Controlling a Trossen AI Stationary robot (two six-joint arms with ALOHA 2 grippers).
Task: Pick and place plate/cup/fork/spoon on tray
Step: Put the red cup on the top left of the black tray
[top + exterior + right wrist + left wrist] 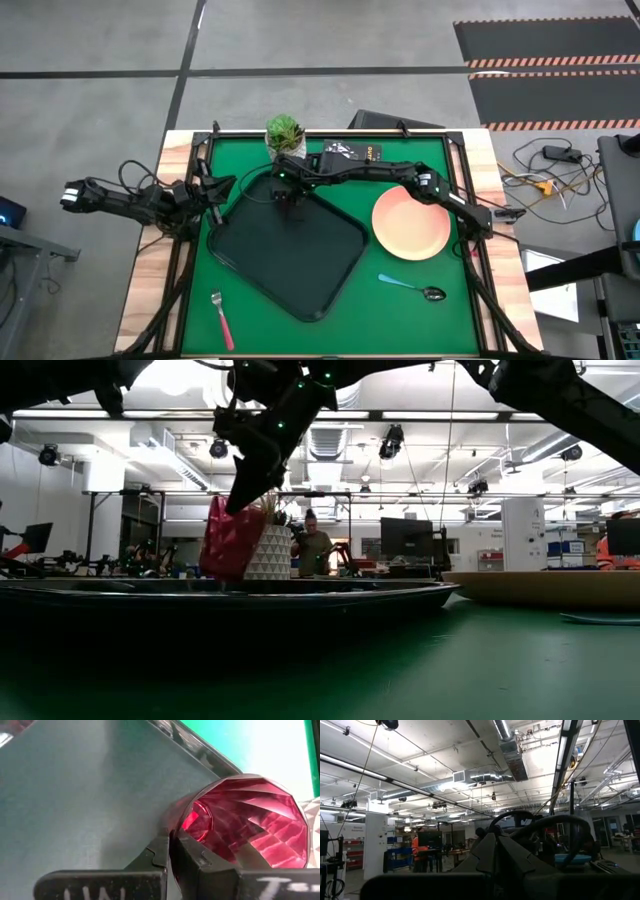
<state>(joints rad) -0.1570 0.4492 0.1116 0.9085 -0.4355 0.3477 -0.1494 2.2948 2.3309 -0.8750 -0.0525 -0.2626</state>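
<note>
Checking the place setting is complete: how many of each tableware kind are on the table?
Tray: 1
Plate: 1
Cup, held in the right pincer over the tray: 1
Fork: 1
Spoon: 1
Total: 5

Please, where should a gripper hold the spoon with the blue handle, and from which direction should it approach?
Probably best from straight above, closing across the middle of the blue handle. The spoon lies flat on the green table, apart from the plate and the tray, so there is free room on both sides. The handle is narrow and straight; the rounded metal bowl would likely slip.
</note>
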